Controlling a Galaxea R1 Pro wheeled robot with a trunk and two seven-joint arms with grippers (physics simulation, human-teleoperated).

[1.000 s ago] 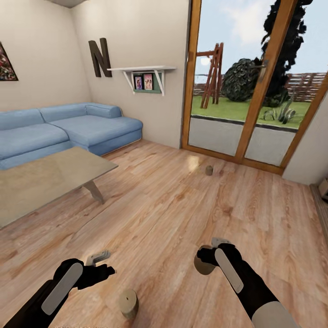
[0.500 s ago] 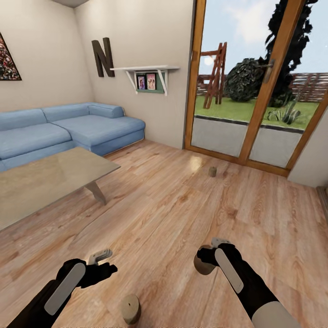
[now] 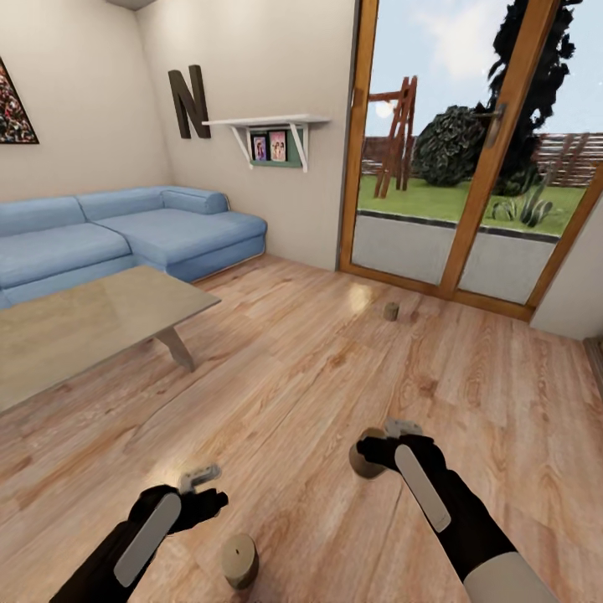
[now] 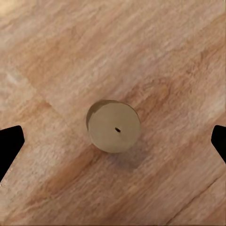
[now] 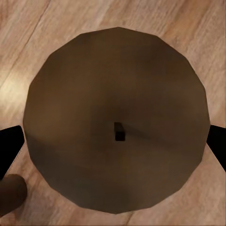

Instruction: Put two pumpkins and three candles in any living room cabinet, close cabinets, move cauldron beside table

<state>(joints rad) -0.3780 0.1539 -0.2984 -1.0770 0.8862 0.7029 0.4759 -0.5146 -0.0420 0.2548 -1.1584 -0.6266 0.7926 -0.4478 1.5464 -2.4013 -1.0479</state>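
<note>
Since half a second ago the left gripper (image 3: 201,479) is sitting lower and further right in the head view, closer to the candle on the floor (image 3: 239,560), while the room background is barely shifting. The right gripper (image 3: 387,441) is riding slightly higher and is still closed on the held candle (image 3: 366,461). In the left wrist view the jaws are standing wide apart, the dark fingertips (image 4: 10,143) at the frame's two edges, with the floor candle (image 4: 113,126) upright between them and clear of both; its wick hole is showing as a small dark dot. In the right wrist view the held candle (image 5: 117,132) is filling most of the frame between the two fingertips (image 5: 9,146), wick stub at centre; contact at the pads is probably there, but the edges are too dark to be sure. A third candle (image 3: 390,311) is standing well off on the wood floor (image 3: 318,368), near the glass patio door (image 3: 469,159). The coffee table (image 3: 84,322) is lying off to the left with the blue sofa (image 3: 126,230) beyond it, neither between the grippers and the candles.
</note>
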